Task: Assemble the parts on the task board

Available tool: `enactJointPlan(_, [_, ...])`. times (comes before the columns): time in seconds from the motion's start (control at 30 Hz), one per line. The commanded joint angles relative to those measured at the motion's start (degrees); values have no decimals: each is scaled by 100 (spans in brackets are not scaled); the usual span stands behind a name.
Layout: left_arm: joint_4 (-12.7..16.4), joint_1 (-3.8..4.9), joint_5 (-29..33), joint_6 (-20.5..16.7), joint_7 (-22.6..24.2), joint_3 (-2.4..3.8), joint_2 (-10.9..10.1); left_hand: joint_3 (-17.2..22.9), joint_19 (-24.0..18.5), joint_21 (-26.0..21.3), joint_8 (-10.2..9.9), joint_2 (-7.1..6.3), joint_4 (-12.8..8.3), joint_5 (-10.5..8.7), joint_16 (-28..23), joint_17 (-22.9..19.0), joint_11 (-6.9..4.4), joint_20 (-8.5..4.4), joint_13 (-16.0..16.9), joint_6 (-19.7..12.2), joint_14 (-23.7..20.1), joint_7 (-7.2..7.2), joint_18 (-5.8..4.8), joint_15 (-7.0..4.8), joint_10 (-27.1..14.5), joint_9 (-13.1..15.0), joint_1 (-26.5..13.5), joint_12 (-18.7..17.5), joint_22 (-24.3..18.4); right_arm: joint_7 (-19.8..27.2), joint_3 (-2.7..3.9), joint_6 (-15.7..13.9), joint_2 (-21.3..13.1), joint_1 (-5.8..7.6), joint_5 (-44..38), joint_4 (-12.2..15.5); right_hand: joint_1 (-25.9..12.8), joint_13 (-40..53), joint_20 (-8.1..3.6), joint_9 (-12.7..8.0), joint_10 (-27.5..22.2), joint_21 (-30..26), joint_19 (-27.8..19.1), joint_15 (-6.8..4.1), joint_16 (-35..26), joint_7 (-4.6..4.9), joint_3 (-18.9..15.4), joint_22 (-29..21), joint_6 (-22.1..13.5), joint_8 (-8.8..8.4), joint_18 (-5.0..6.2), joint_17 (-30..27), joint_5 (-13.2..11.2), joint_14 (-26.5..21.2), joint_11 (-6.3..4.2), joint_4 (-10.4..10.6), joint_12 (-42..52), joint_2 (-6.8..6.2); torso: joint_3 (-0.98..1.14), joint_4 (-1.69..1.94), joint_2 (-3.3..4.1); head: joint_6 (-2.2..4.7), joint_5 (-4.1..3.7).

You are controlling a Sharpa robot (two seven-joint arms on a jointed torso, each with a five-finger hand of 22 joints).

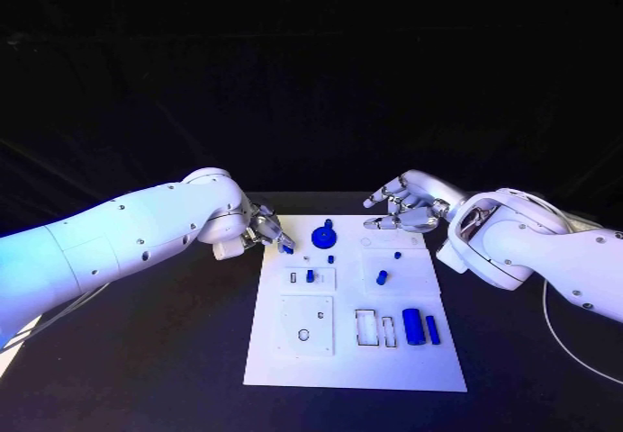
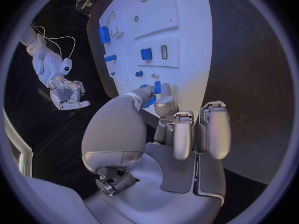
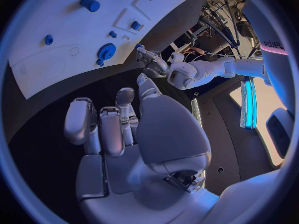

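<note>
The white task board (image 1: 350, 360) lies in the middle of the black table. My left hand (image 1: 269, 232) hovers at the board's far left corner and pinches a small blue part (image 2: 154, 90) between thumb and finger. Just right of it, a blue gear (image 1: 325, 238) sits on the board, also seen in the right wrist view (image 3: 106, 51). My right hand (image 1: 402, 205) hangs above the board's far edge, fingers loosely bent and apart, holding nothing. The right wrist view shows the left hand (image 3: 152, 62) with the blue part at its fingertips.
Several more blue parts are on the board: a thick cylinder (image 1: 411, 326) and a slim bar (image 1: 431, 329) at the near right, a peg (image 1: 383, 276) in the middle, and small pieces (image 1: 309, 274) on the left. Bare black table (image 1: 156, 360) surrounds the board.
</note>
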Motion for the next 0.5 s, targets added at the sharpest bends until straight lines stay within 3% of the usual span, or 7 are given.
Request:
enactJointPlan(0.03, [239, -75, -131, -304, 341, -11, -129, 917, 253, 30, 6, -42, -910, 34, 17, 1510, 1, -13, 20, 52, 603, 8, -96, -41, 51, -10, -42, 31, 971, 17, -2, 66, -8, -3, -8, 5, 18, 2, -21, 4, -8, -38, -10, -40, -38, 14, -24, -4, 36, 34, 57, -3, 25, 250, -16, 3, 3, 46, 1, 0, 1, -4, -2])
enactJointPlan(0.23, [501, -211, -579, -362, 453, -56, -302, 922, 269, 57, -3, -76, -936, 51, 17, 1510, -5, -15, 31, 75, 603, 2, -104, -44, 68, -20, -42, 40, 998, 18, -5, 67, -18, -3, -5, 3, 18, 2, -21, 4, -8, -38, -10, -40, -38, 14, -24, -4, 36, 34, 57, -3, 25, 250, -16, 3, 3, 46, -6, 5, 7, -8, 20])
enactJointPlan(0.5, [605, -351, -943, -337, 518, -107, -298, 935, 285, 81, -24, -114, -965, 98, 17, 1510, -11, -21, 22, 116, 603, -4, -112, -50, 85, -41, -42, 29, 1023, 25, -11, 73, -10, -4, 4, -4, 18, 2, -21, 4, -8, -38, -10, -40, -38, 14, -24, -4, 36, 34, 57, -3, 25, 250, -16, 3, 3, 46, -7, -11, 18, -22, 45])
